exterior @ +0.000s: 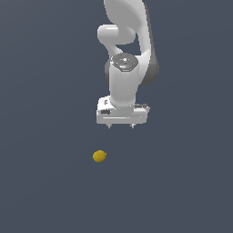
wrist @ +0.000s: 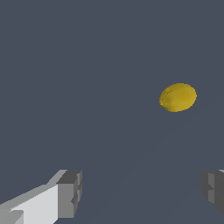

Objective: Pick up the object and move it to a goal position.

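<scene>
We see the pincer [exterior: 120,126] pointing straight down from the white arm [exterior: 129,50], its two short fingertips [exterior: 108,126] showing as small nubs under the wide white hand body. In the wrist view the pincer [wrist: 142,192] is spread wide: one grey finger pad [wrist: 70,194] stands at one edge of the picture and the other at the far edge, with only bare surface between them and nothing pinched. Moving outward, we find the lemon [exterior: 99,156] lying on the dark blue-grey surface [exterior: 41,182], apart from the pincer and not touched by it; in the exterior view it sits lower in the picture than the fingertips and somewhat toward the exterior view's left of them. The wrist view shows the lemon [wrist: 177,97] as a yellow ovoid lying on its side, outside the gap between the fingers, with its narrower end turned away from the nearer finger pad. How high the pincer hangs above the surface [wrist: 87,65] we cannot tell. Around the lemon we see only the plain surface, and the stretch between fruit and fingertips lies open, with no other thing in it.
</scene>
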You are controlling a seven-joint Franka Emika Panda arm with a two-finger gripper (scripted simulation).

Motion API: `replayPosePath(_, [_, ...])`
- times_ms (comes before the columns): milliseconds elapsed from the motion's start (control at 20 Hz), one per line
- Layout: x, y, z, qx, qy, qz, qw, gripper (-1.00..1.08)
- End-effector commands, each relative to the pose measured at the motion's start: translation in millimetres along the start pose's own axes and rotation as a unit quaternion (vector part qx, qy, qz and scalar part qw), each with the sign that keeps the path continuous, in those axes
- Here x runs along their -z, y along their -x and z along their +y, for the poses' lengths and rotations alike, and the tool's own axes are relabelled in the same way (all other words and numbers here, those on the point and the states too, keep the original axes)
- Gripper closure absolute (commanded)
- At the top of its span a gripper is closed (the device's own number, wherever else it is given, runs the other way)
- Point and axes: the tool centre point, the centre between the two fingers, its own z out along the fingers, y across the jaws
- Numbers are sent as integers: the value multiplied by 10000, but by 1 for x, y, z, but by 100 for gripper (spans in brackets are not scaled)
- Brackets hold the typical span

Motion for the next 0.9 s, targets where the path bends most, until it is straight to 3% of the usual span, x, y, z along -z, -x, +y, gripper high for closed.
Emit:
replayPosePath(0, [5,-3,-6,46,-4,57,10000,-92])
replayPosePath(450, [1,-5,-2,-44,-8,40,10000,-92])
replayPosePath(850, [-17,-25,20,-600,-31,-10,9982,-92])
